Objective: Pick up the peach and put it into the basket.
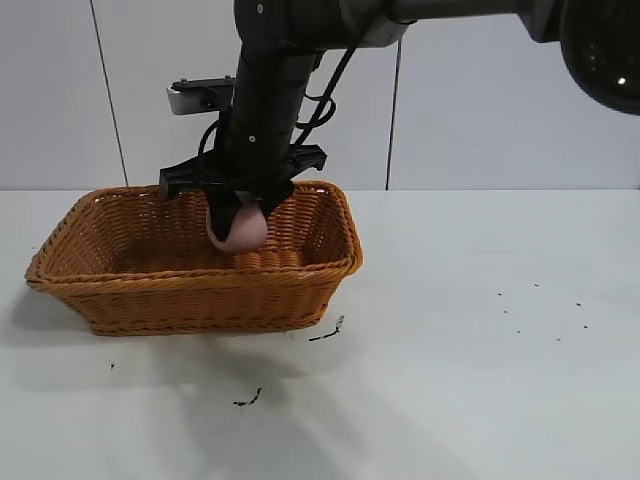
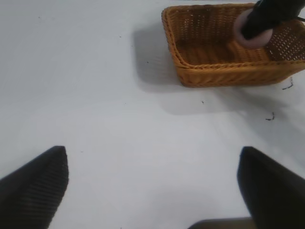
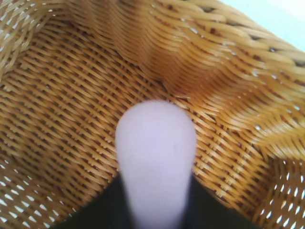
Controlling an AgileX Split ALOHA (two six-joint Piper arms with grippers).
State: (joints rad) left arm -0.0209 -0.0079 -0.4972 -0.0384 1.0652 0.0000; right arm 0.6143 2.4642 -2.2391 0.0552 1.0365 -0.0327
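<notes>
You are holding the peach (image 1: 238,228) in the right tool (image 1: 240,215), its fingers clamped on the fruit's sides; the fruit is hanging just below the tool, inside the basket (image 1: 120,290) toward its right end, and it looks to be still clear of the woven floor, though how far you cannot tell from the exterior view. In the right wrist view the peach (image 3: 156,143) is sitting straight ahead of the tool with wicker behind it and the corner wall rising close beyond; so you are placing, not carrying. Be lowering gently until the fruit is nearly resting on the weave; be keeping the fingers away from the near wall, since the flared side is close to the tool; then be opening only enough to free the fruit, because a rounded lump will likely roll if dropped. The left tool (image 2: 152,191) is parked over the bare desk (image 2: 95,95), its fingers spread wide, well away from the basket; leave it there.
</notes>
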